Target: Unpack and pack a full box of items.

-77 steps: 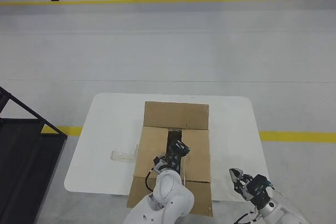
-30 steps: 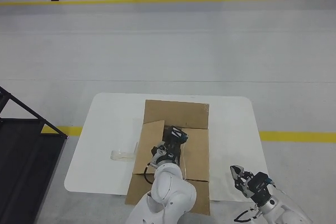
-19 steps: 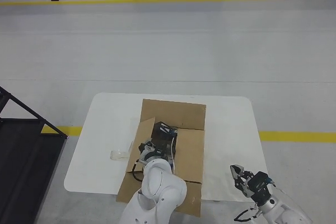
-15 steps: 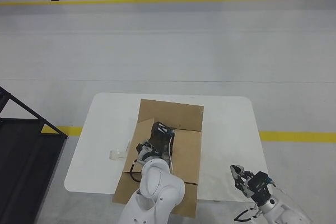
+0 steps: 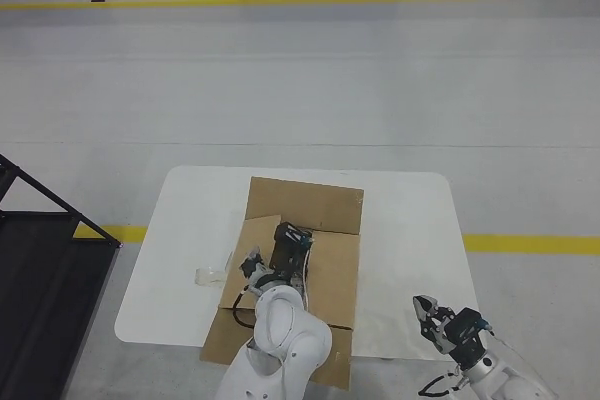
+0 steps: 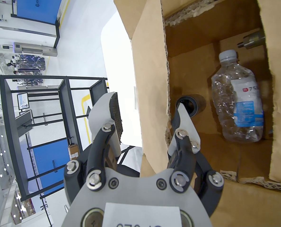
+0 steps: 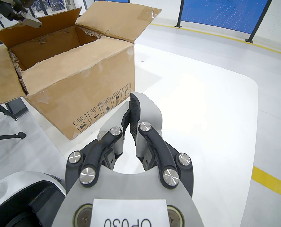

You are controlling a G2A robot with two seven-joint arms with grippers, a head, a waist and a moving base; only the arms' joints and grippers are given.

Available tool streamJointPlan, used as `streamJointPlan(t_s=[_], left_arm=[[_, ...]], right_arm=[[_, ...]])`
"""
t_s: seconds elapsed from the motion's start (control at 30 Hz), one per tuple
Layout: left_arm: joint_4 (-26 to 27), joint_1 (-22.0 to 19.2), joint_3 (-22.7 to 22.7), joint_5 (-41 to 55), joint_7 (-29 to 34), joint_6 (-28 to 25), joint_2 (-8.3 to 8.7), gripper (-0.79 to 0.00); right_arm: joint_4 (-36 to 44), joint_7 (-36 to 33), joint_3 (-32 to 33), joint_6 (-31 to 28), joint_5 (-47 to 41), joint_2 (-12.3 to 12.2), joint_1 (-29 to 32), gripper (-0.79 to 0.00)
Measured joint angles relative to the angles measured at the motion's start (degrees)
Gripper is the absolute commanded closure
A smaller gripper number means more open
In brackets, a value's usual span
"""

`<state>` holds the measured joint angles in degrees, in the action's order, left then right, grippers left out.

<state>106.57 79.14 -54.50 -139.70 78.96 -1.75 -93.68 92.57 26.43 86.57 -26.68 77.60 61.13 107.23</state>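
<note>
Pale grey floor with a yellow line surrounds the white surface (image 5: 410, 220), on which the cardboard box (image 5: 335, 285) is set near the front edge. Compared with a couple of seconds ago, the box's left flap (image 6: 150, 72) is no longer folded flat over the opening; it is lifted and swung outward. The whole box is also seen to have been dragged and turned a little toward the left side of the surface.

The left jaws are held open, with the torn edge of that flap standing between them, so the flap is straddled rather than pinched. The right jaws are closed on nothing and are kept off the front right corner of the surface, well apart from the box.

With the flap raised, the contents are exposed: a clear water bottle (image 6: 239, 100) lying on its side, a dark tube (image 6: 192, 103) just beside it, and a metal part (image 6: 252, 39) at the far end. Unpacking is judged ready to begin, with nothing yet lifted out. A clear plastic item (image 5: 212, 272) lies on the surface beside the box.
</note>
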Motion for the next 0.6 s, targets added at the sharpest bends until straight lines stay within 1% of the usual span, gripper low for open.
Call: streamJointPlan(t_s=[0.03,0.1,0.13,0.2,0.23,0.27,0.3,0.37,0.4,0.43,0.5,0.57,0.6], left_arm=[[-0.1,0.2,0.2,0.1,0.1,-0.1,-0.10,-0.446],[-0.6,0.7,0.7,0.0,0.4,-0.4,-0.28,-0.459],[-0.9,0.9,0.8,-0.2,0.6,-0.5,-0.35,-0.499],[-1.5,1.2,0.6,-0.4,0.6,-0.5,-0.49,-0.477],[-1.9,1.3,0.6,-0.6,0.5,-0.6,-0.54,-0.360],[-2.2,1.5,0.6,-0.6,0.5,-0.8,-0.59,-0.323],[-2.6,1.7,0.5,-0.6,0.4,-1.0,-0.66,-0.317],[-3.1,2.1,0.4,-0.6,0.4,-1.2,-0.76,-0.351],[-3.4,2.4,0.4,-0.6,0.4,-1.1,-0.83,-0.406],[-3.6,2.6,0.3,-0.5,0.4,-1.1,-0.89,-0.440],[-4.3,3.2,0.6,-0.3,0.4,-0.8,-1.05,-0.465],[-5.1,3.6,1.0,-0.1,0.2,-0.2,-1.24,-0.508],[-5.6,3.8,1.4,-0.1,0.1,0.4,-1.39,-0.570]], right_arm=[[0.0,0.0,0.1,0.0,0.0,0.0,0.1,0.000],[0.0,0.1,0.2,0.0,0.0,0.0,0.3,0.000],[0.0,0.2,0.3,0.0,0.0,0.0,0.3,0.000],[0.2,0.3,0.4,0.0,0.0,0.0,0.5,0.000],[0.3,0.4,0.5,0.0,0.0,0.0,0.6,0.000],[0.3,0.4,0.5,0.0,0.0,0.0,0.7,0.000],[0.4,0.5,0.6,0.0,0.0,0.0,0.9,0.000],[0.5,0.6,0.7,0.0,0.1,0.0,1.1,0.000],[0.6,0.7,0.7,0.0,0.2,0.0,1.2,0.000],[0.7,0.8,0.7,0.1,0.2,0.0,1.3,0.000],[0.9,0.9,0.7,0.1,0.2,0.0,1.5,0.000],[1.1,1.0,0.7,0.1,0.3,0.0,1.6,0.000],[1.2,1.1,0.7,0.1,0.4,0.0,1.7,0.000]])
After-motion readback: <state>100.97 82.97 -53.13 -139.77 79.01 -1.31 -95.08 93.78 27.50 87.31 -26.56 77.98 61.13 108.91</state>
